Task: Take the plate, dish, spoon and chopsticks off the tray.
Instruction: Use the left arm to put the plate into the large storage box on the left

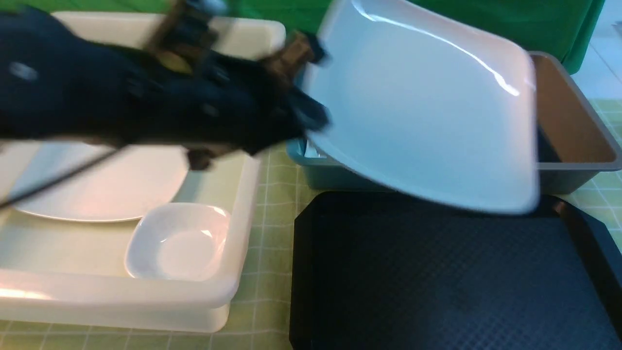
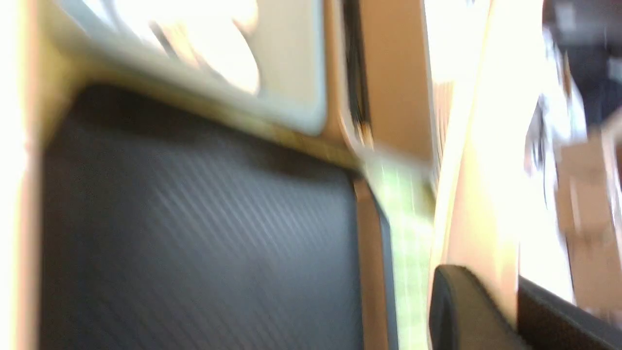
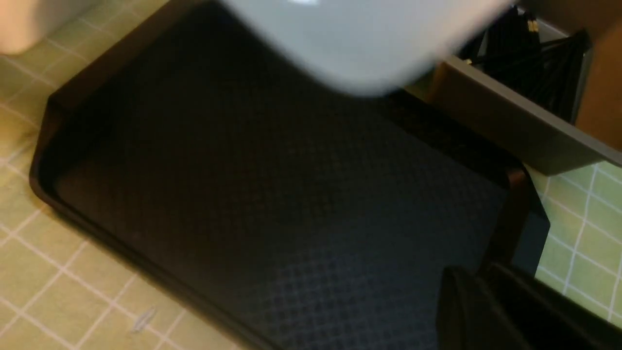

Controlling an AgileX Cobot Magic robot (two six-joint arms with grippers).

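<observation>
White plate (image 1: 427,112) hides most of blue tub (image 1: 320,177); left pincer (image 1: 306,87) v. blurred.

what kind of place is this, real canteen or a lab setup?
Likely a staged lab tabletop, not a canteen: a green cloth backdrop, a grid-printed mat, and a white tub, blue tub and brown tub next to the black tray.

Three tubs: one white tub (image 1: 247,218), one blue tub (image 1: 330,178), one brown tub (image 1: 573,121). One black tray (image 1: 437,272). Two large white plates: the raised plate (image 1: 427,107) over the tray's far edge, and a second plate (image 1: 107,189) in the white tub. One small dish (image 1: 180,243) at that tub's near right corner. Black chopsticks (image 3: 529,53) in the brown tub, number unclear.
</observation>
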